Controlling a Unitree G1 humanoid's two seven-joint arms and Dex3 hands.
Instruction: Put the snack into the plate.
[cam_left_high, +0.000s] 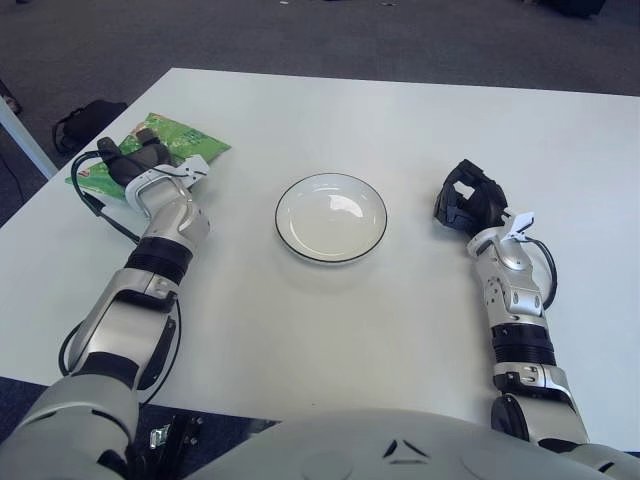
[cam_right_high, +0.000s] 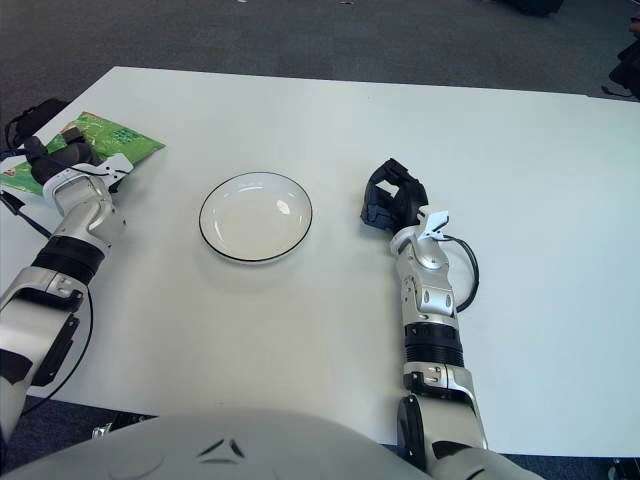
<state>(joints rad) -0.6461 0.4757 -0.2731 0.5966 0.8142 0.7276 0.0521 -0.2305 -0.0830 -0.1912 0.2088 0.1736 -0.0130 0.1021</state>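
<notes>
Open over one snack bag (cam_left_high: 175, 140), left hand (cam_left_high: 135, 160) is left of one plate (cam_left_high: 331, 217); right hand (cam_left_high: 468, 197) curled, empty.

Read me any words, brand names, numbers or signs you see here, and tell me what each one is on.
Nothing can be read.
Green snack bag, under the left hand: it carries printing and a red patch, too small to make out.
Plate: no text.
Right hand, right of the plate: no markings visible.
</notes>
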